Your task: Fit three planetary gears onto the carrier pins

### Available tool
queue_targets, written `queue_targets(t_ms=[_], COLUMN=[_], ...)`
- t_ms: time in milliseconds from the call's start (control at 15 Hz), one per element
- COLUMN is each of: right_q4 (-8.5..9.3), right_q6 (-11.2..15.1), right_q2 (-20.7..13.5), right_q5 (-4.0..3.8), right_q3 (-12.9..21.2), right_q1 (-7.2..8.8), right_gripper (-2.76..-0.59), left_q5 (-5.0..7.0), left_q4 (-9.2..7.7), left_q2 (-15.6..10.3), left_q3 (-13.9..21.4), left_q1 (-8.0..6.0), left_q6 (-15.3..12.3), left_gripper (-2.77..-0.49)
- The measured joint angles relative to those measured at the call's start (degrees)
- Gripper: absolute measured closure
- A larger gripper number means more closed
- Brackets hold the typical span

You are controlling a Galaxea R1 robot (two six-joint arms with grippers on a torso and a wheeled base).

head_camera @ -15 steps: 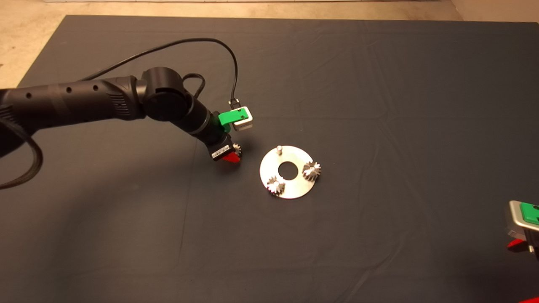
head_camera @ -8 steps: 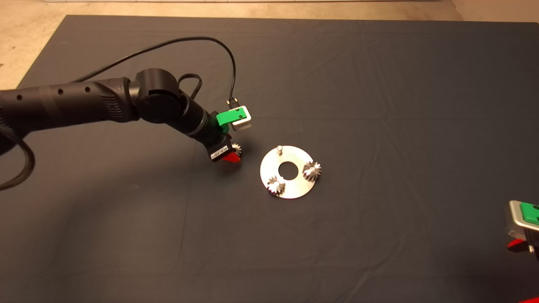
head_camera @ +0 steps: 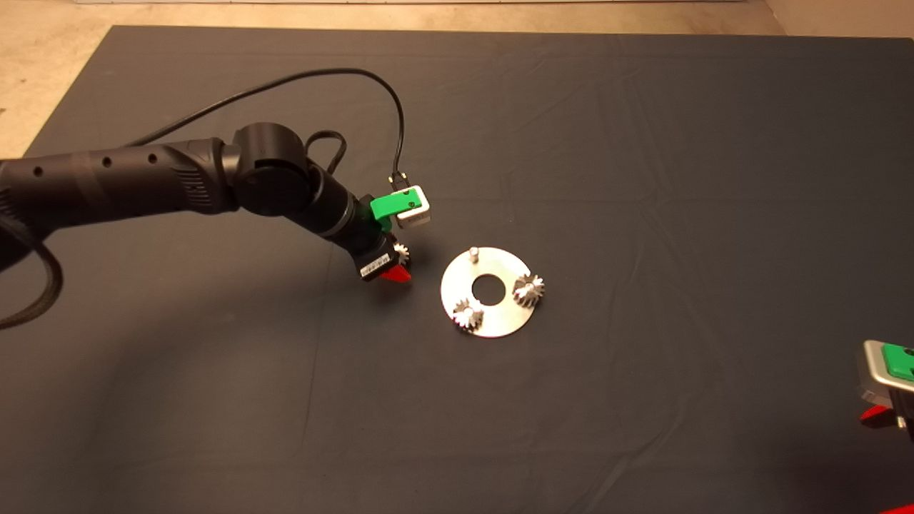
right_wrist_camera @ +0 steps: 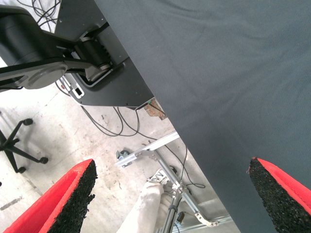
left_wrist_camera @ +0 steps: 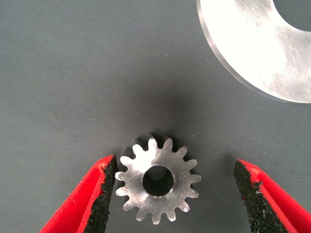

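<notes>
A flat silver disc [head_camera: 493, 325] lies mid-mat with three carrier pins. Two planetary gears [head_camera: 529, 289] [head_camera: 468, 315] sit on pins; the far pin [head_camera: 473, 253] stands bare. A third planetary gear [head_camera: 402, 251] lies flat on the mat just left of the disc. My left gripper [head_camera: 394, 267] is down over it and open. In the left wrist view the gear [left_wrist_camera: 156, 179] lies between the fingers [left_wrist_camera: 99, 194], close to one pad and well apart from the other, with the disc's rim [left_wrist_camera: 252, 43] beyond. My right gripper [head_camera: 885, 389] is parked at the lower right edge and open.
A black cable [head_camera: 300, 82] loops over the mat behind the left arm. The right wrist view looks past the mat's edge [right_wrist_camera: 160, 109] to the floor, with cables, a metal frame [right_wrist_camera: 146, 153] and black machine parts [right_wrist_camera: 58, 53].
The left arm has shifted slightly. The loose gear has stayed on the mat. The right arm has not moved.
</notes>
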Motion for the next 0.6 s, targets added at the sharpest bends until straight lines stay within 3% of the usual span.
queue_targets(t_ms=[200, 400, 600], right_q4=[0.00, 0.00, 0.00], right_q6=[0.0, 0.0, 0.0], right_q2=[0.0, 0.0, 0.0], right_q5=[0.02, 0.02, 0.02], right_q3=[0.0, 0.0, 0.0], right_q1=[0.00, 0.00, 0.00], right_gripper=[-2.33, -2.33, -2.33], left_q5=[-0.80, -1.63, -2.29], left_q4=[-0.02, -0.02, 0.00], left_q2=[0.0, 0.0, 0.0], left_q3=[0.0, 0.0, 0.0], left_q1=[0.10, 0.95, 0.95], left_q6=[0.0, 0.0, 0.0], left_gripper=[-1.66, -1.52, -1.37])
